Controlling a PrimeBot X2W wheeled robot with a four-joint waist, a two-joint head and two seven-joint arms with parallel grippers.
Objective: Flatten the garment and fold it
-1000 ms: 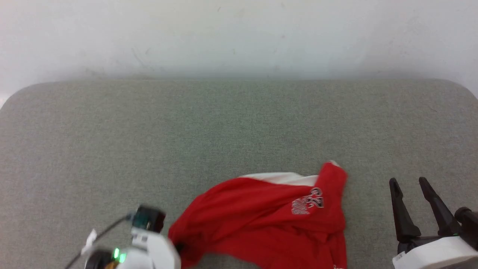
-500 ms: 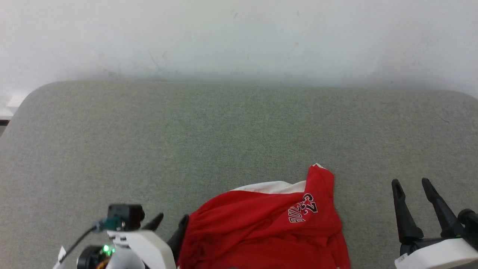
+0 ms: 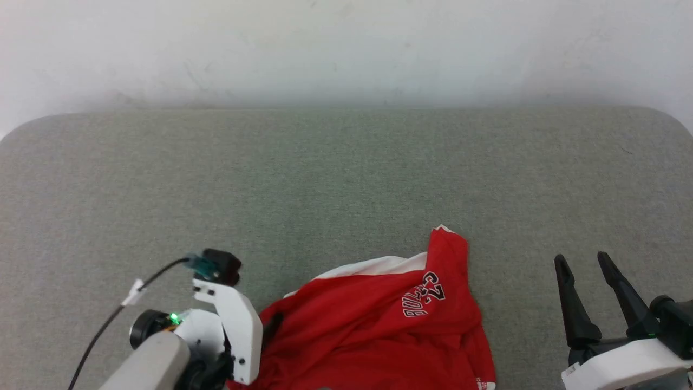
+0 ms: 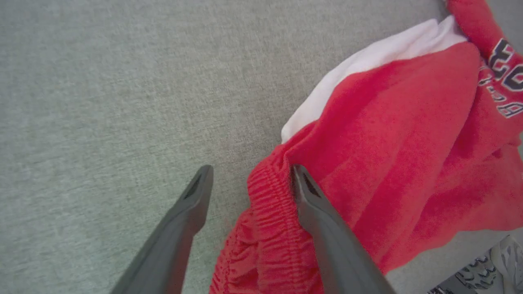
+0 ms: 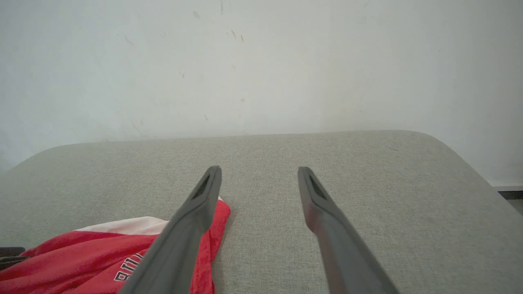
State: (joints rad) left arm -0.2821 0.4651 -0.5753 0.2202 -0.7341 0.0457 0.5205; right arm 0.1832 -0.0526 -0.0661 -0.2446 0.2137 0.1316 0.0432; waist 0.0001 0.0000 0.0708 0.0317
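The garment (image 3: pixel 379 336) is red, with a white stripe and black-and-white print, and lies crumpled at the table's near edge between my two arms. In the left wrist view my left gripper (image 4: pixel 250 169) is open over the garment (image 4: pixel 388 143). The gathered elastic waistband (image 4: pixel 265 228) lies loose between its fingers, and the right-hand finger rests over the red cloth. My right gripper (image 3: pixel 580 259) stands open to the right of the garment, apart from it, with nothing between its fingers. From the right wrist, the garment (image 5: pixel 81 261) shows at the lower left, beside that gripper (image 5: pixel 259 168).
A grey-green felt table (image 3: pixel 325 179) with rounded corners stretches away to a white wall (image 3: pixel 346 49). Bare felt lies beyond and on both sides of the garment. The table's near edge (image 4: pixel 449 261) shows at the left wrist view's lower right.
My left gripper, shut on the garment's left edge a second ago, has opened and let it go. The cloth has slackened into a more bunched heap. The head camera has shifted; the right gripper looks unchanged.
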